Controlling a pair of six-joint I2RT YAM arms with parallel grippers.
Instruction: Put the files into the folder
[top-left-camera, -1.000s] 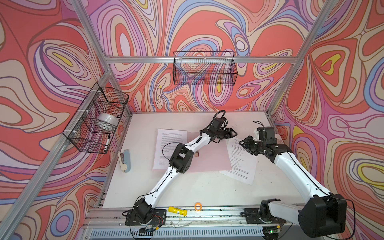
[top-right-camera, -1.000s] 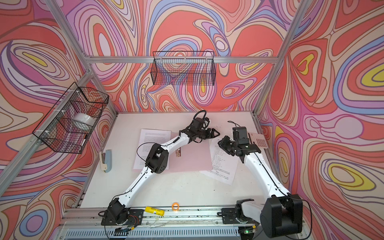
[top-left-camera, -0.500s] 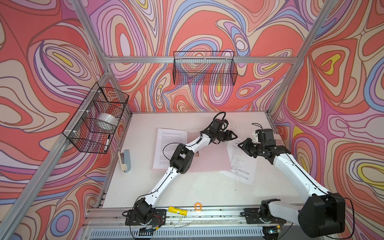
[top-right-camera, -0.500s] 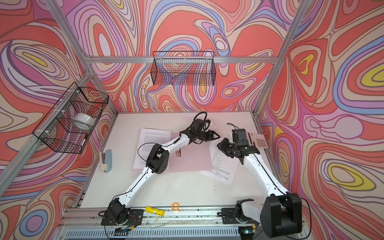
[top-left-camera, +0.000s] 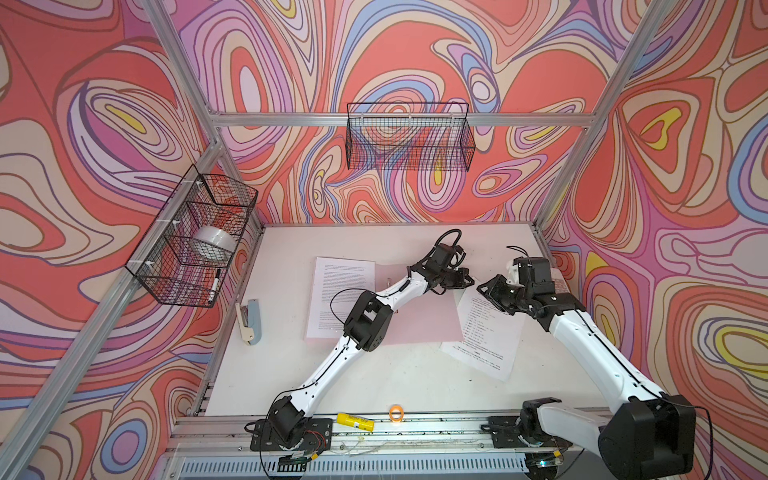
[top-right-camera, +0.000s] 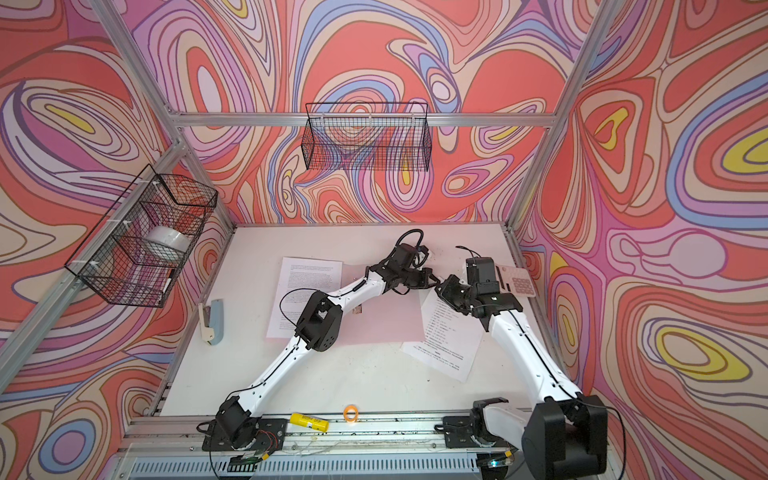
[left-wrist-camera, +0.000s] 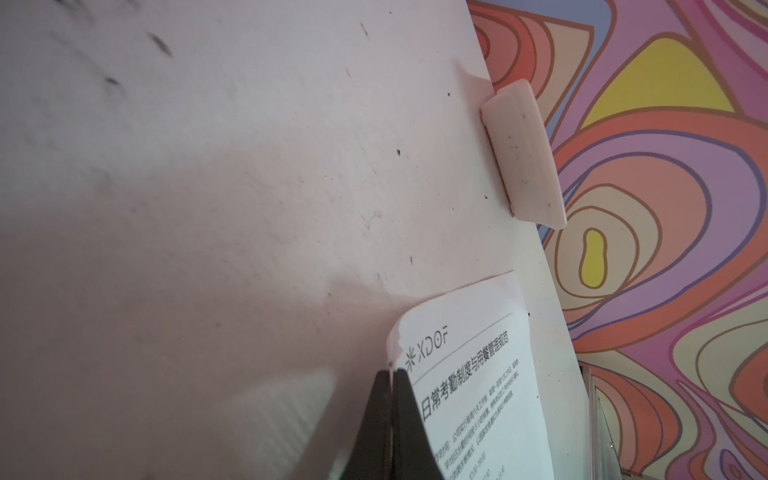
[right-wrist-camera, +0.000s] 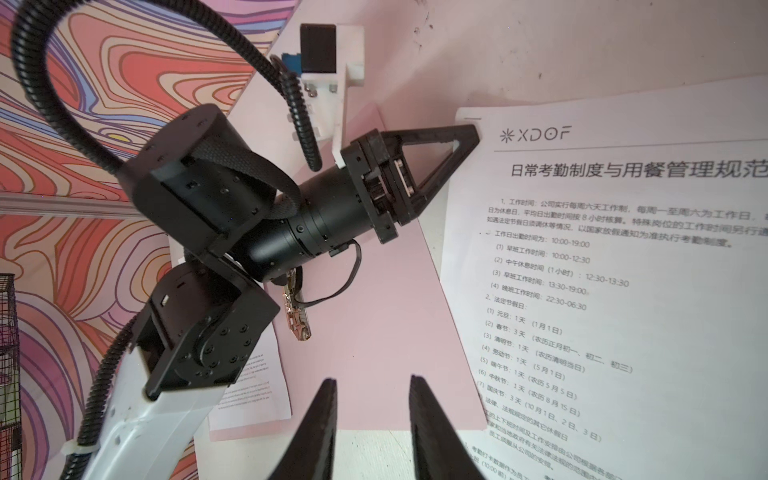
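The pale pink folder (top-left-camera: 419, 320) (top-right-camera: 386, 320) lies open and flat mid-table, its small metal clip (right-wrist-camera: 297, 316) at the spine. One of the files, a white sheet (top-left-camera: 340, 286) (right-wrist-camera: 249, 390), rests on the folder's left half. Another, the logo sheet (top-left-camera: 486, 332) (top-right-camera: 449, 340) (right-wrist-camera: 602, 270), overlaps the folder's right edge. My left gripper (top-left-camera: 467, 280) (left-wrist-camera: 391, 370) (right-wrist-camera: 471, 135) is shut on that sheet's top corner (left-wrist-camera: 469, 374), which curls up a little. My right gripper (top-left-camera: 484, 286) (right-wrist-camera: 372, 380) hovers open beside it over the folder (right-wrist-camera: 374, 332), holding nothing.
A pink-and-white calculator (top-right-camera: 519, 280) lies by the right wall behind the right wrist. A stapler (top-left-camera: 249, 318) sits at the left edge. A yellow tube (top-left-camera: 355, 420) and an orange ring (top-left-camera: 397, 412) lie on the front rail. Wire baskets (top-left-camera: 409, 137) hang on the walls.
My left gripper has closed from wide open onto the logo sheet's top corner. The right gripper has edged slightly left and kept its opening.
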